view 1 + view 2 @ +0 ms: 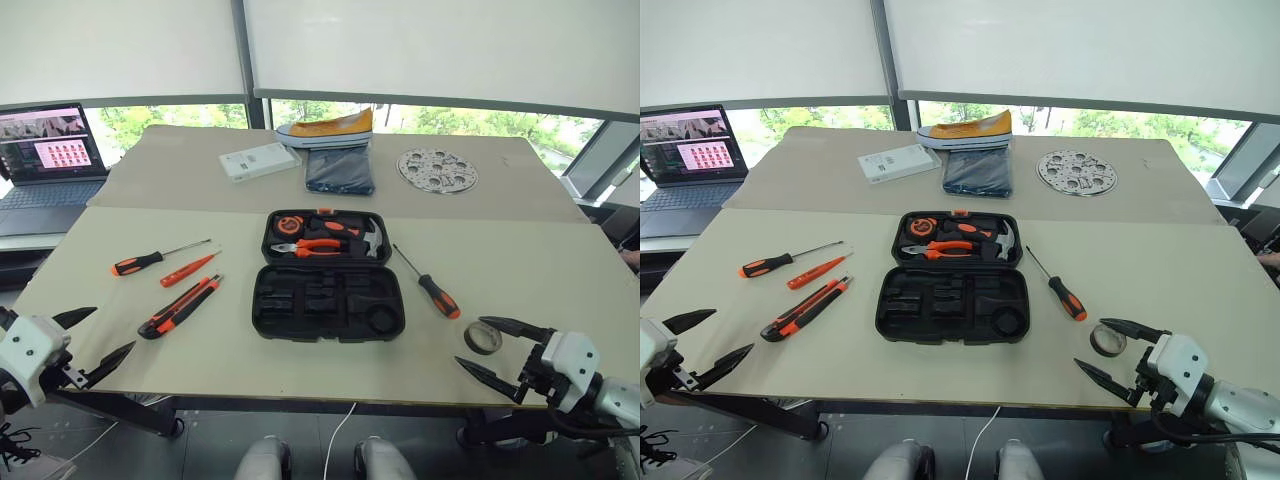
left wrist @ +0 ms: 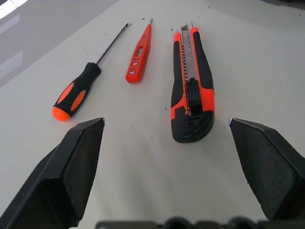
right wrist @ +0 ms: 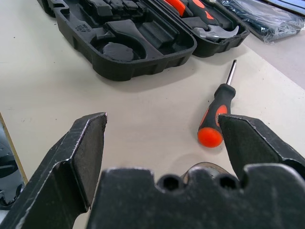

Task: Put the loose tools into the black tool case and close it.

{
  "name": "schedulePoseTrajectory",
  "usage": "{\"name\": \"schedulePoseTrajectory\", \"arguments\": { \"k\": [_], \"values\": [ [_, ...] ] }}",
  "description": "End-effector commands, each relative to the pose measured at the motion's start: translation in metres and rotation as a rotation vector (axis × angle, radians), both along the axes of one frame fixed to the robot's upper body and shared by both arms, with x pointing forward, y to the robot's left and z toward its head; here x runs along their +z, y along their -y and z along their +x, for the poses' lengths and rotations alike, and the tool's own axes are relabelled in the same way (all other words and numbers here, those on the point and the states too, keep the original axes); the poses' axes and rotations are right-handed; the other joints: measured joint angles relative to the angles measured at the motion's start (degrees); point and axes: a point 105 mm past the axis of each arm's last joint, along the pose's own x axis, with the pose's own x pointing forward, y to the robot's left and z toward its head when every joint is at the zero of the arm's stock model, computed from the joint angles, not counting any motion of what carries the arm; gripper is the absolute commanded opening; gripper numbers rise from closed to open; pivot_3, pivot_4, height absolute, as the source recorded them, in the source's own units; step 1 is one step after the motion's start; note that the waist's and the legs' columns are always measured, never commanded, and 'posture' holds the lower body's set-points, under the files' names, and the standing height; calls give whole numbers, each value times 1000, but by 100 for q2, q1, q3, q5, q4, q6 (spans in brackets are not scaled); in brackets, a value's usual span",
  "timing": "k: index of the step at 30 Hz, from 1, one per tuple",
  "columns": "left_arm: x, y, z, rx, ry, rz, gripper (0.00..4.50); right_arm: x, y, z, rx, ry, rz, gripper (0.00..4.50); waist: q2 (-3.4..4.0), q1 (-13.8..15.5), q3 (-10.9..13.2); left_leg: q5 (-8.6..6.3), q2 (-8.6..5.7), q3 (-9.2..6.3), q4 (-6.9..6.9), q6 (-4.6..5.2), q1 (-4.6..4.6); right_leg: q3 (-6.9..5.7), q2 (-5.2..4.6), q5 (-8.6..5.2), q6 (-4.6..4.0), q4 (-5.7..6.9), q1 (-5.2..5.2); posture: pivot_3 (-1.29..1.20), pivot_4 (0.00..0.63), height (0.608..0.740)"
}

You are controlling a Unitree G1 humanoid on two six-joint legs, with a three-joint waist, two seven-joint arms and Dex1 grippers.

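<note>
The black tool case lies open mid-table; its far half holds orange-handled pliers and a hammer, and the near half's slots are empty. Left of it lie a black-and-orange screwdriver, a slim orange screwdriver and the utility knife. Another screwdriver and the grey tape roll lie to its right. My left gripper is open at the table's front left edge, with the knife just ahead. My right gripper is open, just short of the tape roll.
On the table's far part sit a white box, a dark folded cloth with a yellow shoe behind it, and a round perforated metal disc. A laptop stands on a side desk at far left.
</note>
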Motion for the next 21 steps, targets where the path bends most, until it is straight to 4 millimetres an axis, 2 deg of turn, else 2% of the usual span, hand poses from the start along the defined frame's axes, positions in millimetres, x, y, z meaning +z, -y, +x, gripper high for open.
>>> {"name": "schedulePoseTrajectory", "arguments": {
  "k": [1, 3, 5, 8, 11, 14, 16, 19, 21],
  "values": [
    [17, -1, 4, 47, 46, -104, 4500, 22, -7, 9, 24, 93, 56, 4298, 0, 0, 0, 0, 0, 0, 0, 0, 0, 0, 0, 0, 0, 0, 0, 0, 150, 740],
    [25, -14, 7, 191, 93, -305, 4500, 47, -22, 18, 71, 168, 210, 4298, -2, -28, 1, 0, 1, 1, 0, 0, 1, 1, 1, 2, -2, 0, 0, 0, 150, 740],
    [22, -28, 3, 304, 95, -391, 4500, 61, -33, 23, 95, 210, 300, 4298, -4, -69, 3, 0, 27, 10, 7, 1, 3, 1, 10, 17, -2, 1, 0, 0, 150, 740],
    [16, -38, -7, 387, 75, -444, 4500, 73, -44, 25, 101, 253, 353, 4298, -15, -86, 0, 1, 50, 15, 7, 1, 12, -6, 31, 23, -1, 8, 0, 0, 150, 740],
    [0, -58, -22, 558, 22, -542, 4500, 85, -60, 24, 123, 295, 412, 4298, -16, -79, -1, -8, 52, 19, 6, -14, 12, -8, 35, 27, 2, 15, -5, 0, 150, 740],
    [-12, -70, -26, 675, -13, -597, 4500, 89, -73, 20, 157, 300, 417, 4298, -16, -74, -1, -9, 52, 19, 7, -16, 11, -8, 35, 35, -13, 19, -8, 0, 150, 740],
    [-11, -70, -21, 697, -9, -619, 4500, 89, -77, 18, 172, 295, 408, 4298, -19, -44, -3, -9, 52, 19, 7, -16, 13, -9, 34, 27, -13, 18, -5, 0, 150, 740],
    [2, -66, 7, 660, 11, -593, 4500, 85, -73, 21, 137, 284, 413, 4298, -40, 47, -14, -9, 51, 23, 9, -17, 17, -13, 30, 13, -24, 15, -4, 0, 150, 740],
    [10, -65, 29, 627, 5, -557, 4500, 82, -74, 21, 133, 276, 407, 4298, -57, 88, -24, -32, 52, 30, 9, -60, 28, -25, 23, 15, -27, 14, -7, 0, 150, 740]
  ]
}}
